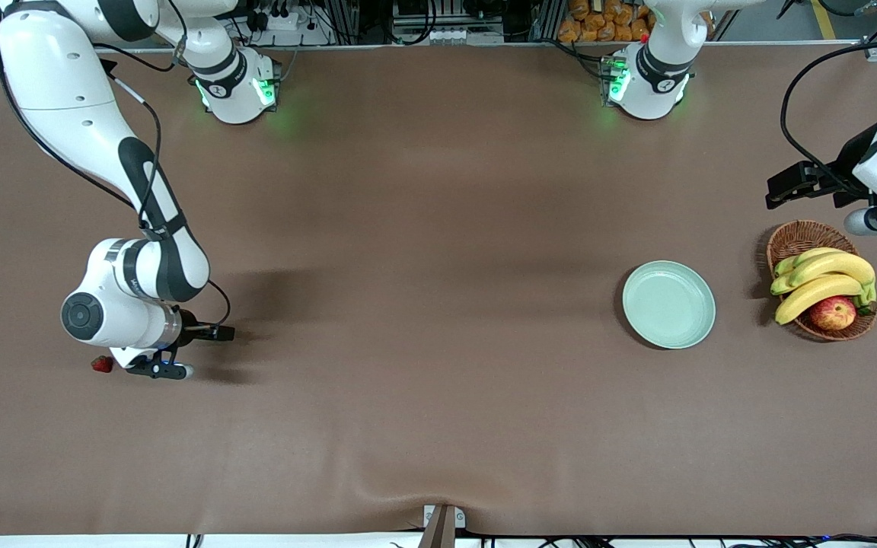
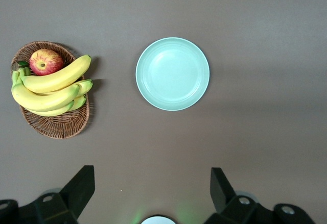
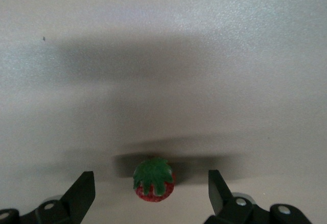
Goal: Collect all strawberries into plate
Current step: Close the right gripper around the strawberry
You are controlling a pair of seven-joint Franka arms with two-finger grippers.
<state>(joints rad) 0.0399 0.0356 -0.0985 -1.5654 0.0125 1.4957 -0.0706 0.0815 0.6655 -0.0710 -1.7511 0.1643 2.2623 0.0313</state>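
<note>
One strawberry [image 1: 102, 364], red with a green cap, lies on the brown table near the right arm's end. It also shows in the right wrist view [image 3: 153, 179], on the cloth between the fingers. My right gripper [image 1: 153, 369] is low over it, open [image 3: 150, 183], touching nothing. The other strawberries are out of view. The mint-green plate [image 1: 668, 304] sits bare toward the left arm's end and also shows in the left wrist view [image 2: 172, 73]. My left gripper [image 1: 876, 221] waits high above the table beside the basket, open and empty [image 2: 152, 183].
A brown wicker basket [image 1: 802, 237] with bananas [image 1: 823, 278] and a red-yellow apple [image 1: 833, 313] stands beside the plate at the left arm's end. It also shows in the left wrist view [image 2: 56, 124]. The table's edge runs well clear of the basket.
</note>
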